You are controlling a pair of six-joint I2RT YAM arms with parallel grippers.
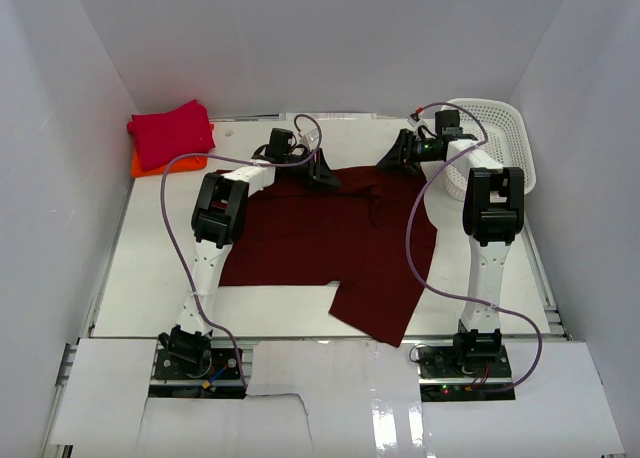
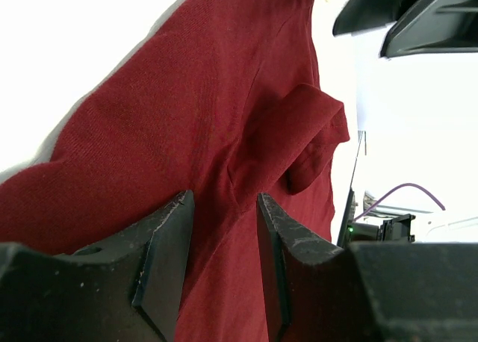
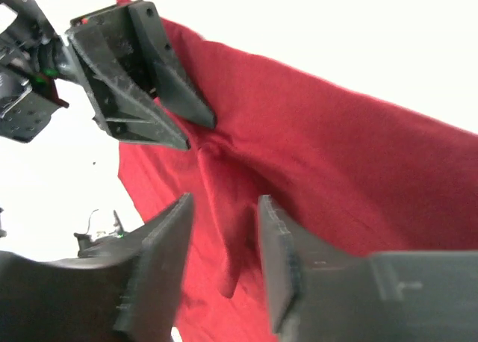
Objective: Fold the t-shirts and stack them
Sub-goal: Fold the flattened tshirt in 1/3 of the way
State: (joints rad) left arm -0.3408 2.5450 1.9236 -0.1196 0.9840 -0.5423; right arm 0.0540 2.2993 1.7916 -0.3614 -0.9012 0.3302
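One maroon t-shirt [image 1: 300, 240] — soft matte cloth, spread wide, creased.

A white tabletop [image 1: 160, 268] lay beneath the left pincer [image 1: 322, 174] and the right pincer [image 1: 392, 158], boxed in by plain pale grey walls. The back wall [image 1: 320, 38] rose beyond both pincers. The left side wall [image 1: 50, 178] stood well out from the left pincer, and the right side wall [image 1: 595, 178] stood past the right pincer. Metal rails [image 1: 546, 278] edged the table. Nearer than the pincers, glossy white panels [image 1: 340, 398] caught glare in bright, even light.
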